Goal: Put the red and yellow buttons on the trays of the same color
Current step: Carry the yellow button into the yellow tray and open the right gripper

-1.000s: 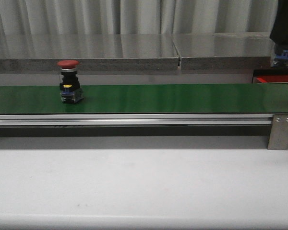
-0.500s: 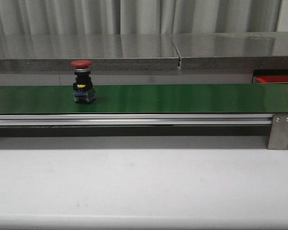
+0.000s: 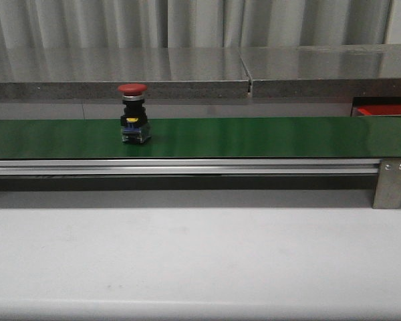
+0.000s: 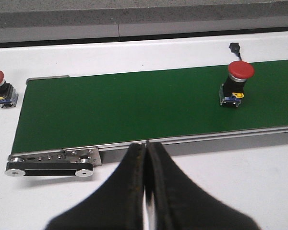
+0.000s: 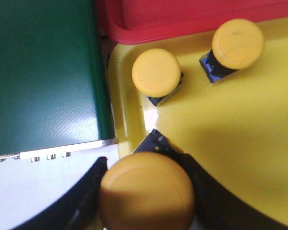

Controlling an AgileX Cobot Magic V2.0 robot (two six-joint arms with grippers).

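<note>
My left hand [image 4: 145, 191] hung over the white bench [image 4: 240, 187] just beside the near rail of the green conveyor belt [image 4: 134, 108], fingers pressed together, holding nothing. A red button [image 3: 134, 114] stood upright on the belt, left of centre in the front view; another red button [image 4: 1, 89] sat on the bench just off the belt's end. My right hand [image 5: 146, 191] was over the yellow tray [image 5: 240, 143], pinching a yellow button [image 5: 146, 194] between its fingers. Two more yellow buttons [image 5: 156, 74] [image 5: 236, 44] rested in that tray near its corner. The red tray [image 5: 192, 17] lay just beside the yellow one, both next to the belt's end.
</note>
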